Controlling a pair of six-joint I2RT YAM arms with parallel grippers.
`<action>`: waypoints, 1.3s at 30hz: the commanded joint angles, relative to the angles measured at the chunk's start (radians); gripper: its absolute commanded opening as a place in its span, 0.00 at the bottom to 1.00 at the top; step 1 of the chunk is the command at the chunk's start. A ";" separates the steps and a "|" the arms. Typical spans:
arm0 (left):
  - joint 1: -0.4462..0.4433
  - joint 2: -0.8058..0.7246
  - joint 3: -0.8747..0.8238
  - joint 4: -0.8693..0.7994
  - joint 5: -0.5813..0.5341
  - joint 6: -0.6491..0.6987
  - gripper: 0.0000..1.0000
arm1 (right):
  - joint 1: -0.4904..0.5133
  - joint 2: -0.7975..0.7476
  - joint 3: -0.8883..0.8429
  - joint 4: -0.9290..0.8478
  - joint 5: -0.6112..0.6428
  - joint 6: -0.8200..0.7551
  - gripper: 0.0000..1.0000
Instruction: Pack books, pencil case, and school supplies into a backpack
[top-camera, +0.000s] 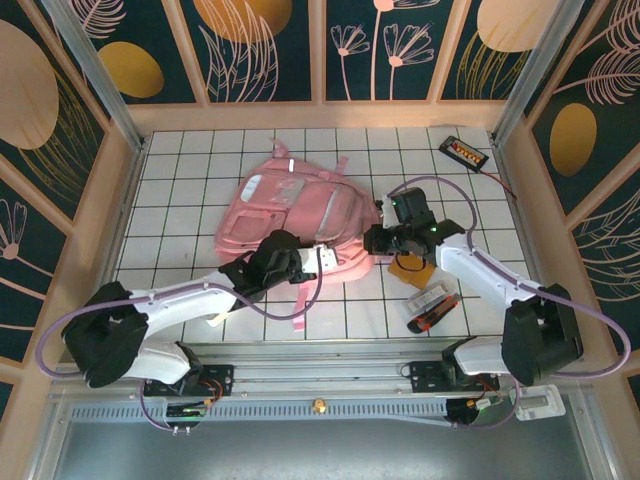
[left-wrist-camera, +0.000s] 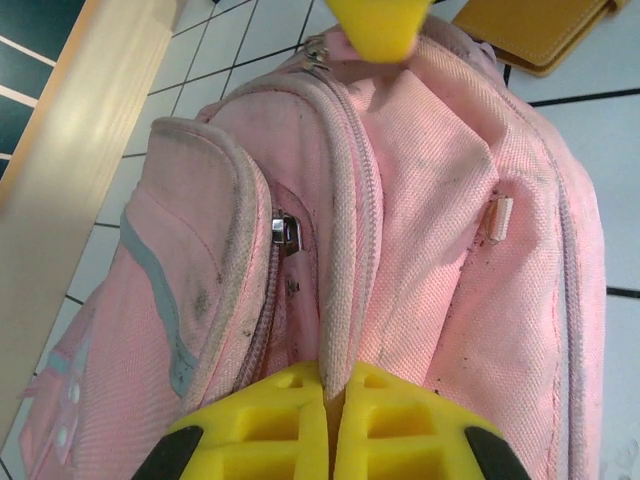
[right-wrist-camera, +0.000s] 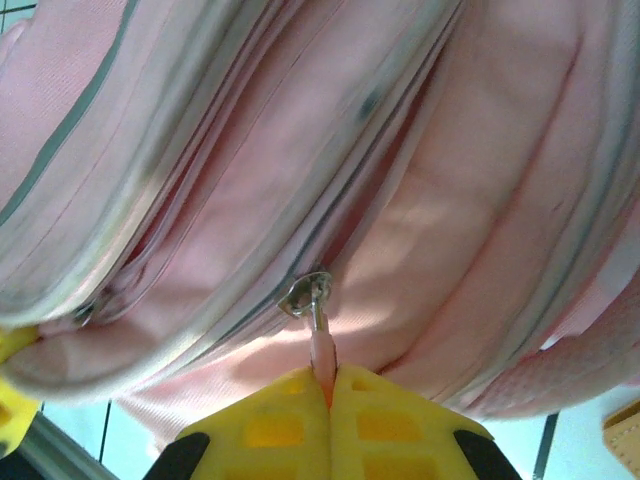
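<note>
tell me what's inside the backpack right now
Nothing inside shows: the backpack looks zipped, its pink fabric covering the interior, so any contents are hidden. The right gripper pinches a zip pull, the left gripper a fabric ridge beside a zip.

Shows coarse woven pink cloth, matt and scuffed grey, across the backpack (left-wrist-camera: 440, 200); shiny metal on its zip slider (right-wrist-camera: 305, 295); smooth yellow plastic left fingers (left-wrist-camera: 280, 425); pale matt wood rail (left-wrist-camera: 70, 130).
</note>
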 joint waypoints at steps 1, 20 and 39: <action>0.030 -0.056 -0.030 -0.023 -0.033 0.029 0.00 | -0.048 0.047 0.049 -0.039 0.110 -0.016 0.00; 0.344 0.272 0.334 0.042 0.058 0.031 0.01 | 0.203 0.164 -0.077 0.429 -0.041 0.343 0.00; 0.287 -0.086 0.028 -0.075 0.229 0.042 0.67 | 0.233 0.317 0.069 0.376 -0.097 0.269 0.00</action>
